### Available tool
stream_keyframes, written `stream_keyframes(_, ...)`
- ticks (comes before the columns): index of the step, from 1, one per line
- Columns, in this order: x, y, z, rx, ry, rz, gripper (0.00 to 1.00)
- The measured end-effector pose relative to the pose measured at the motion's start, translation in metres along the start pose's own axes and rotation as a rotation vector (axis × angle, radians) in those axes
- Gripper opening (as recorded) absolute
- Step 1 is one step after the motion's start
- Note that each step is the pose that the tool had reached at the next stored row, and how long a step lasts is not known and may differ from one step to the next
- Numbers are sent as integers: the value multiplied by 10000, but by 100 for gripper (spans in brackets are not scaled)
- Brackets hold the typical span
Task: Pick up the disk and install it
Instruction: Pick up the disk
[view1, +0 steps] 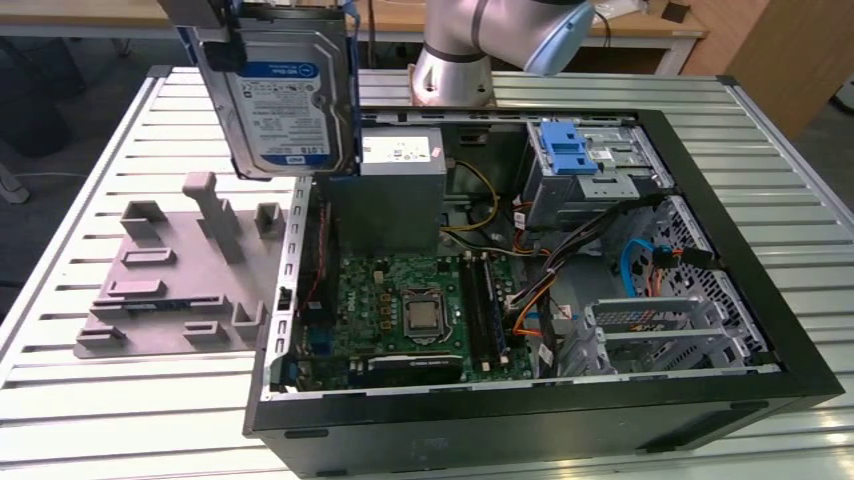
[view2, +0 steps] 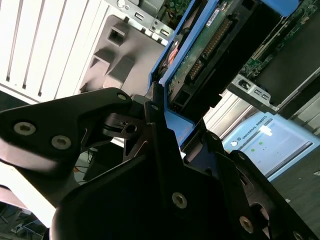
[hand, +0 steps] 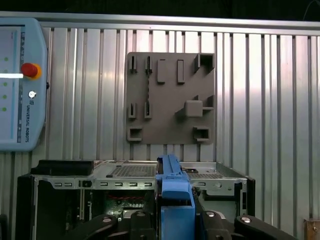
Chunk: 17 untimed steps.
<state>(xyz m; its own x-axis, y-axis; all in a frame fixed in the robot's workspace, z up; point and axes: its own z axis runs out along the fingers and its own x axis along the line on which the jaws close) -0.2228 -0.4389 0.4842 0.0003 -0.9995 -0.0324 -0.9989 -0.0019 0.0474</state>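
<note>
Disk (hand: 175, 195) between black fingers (hand: 216, 221)

Grey slotted tray (view1: 174, 270) lies beside open computer case (view1: 534, 425) on slatted table (view1: 107, 420).

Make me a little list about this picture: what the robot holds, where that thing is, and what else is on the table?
held thing: flat silver metal disk with a white-and-blue label and blue side rails
jaws: shut on the disk's blue rails
disk position: upright, lifted in the air, not yet in the case
case: open black metal computer case
tray: grey plastic slotted tray, beside the case on the exterior view's left
table: slatted silver metal table
</note>
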Motion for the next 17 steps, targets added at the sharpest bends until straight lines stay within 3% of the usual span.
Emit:
stream_keyframes(7, 119, -80, -6, -4, -2, 0, 36)
stream_keyframes(17, 189, -476, -27, -26, -1, 1, 36)
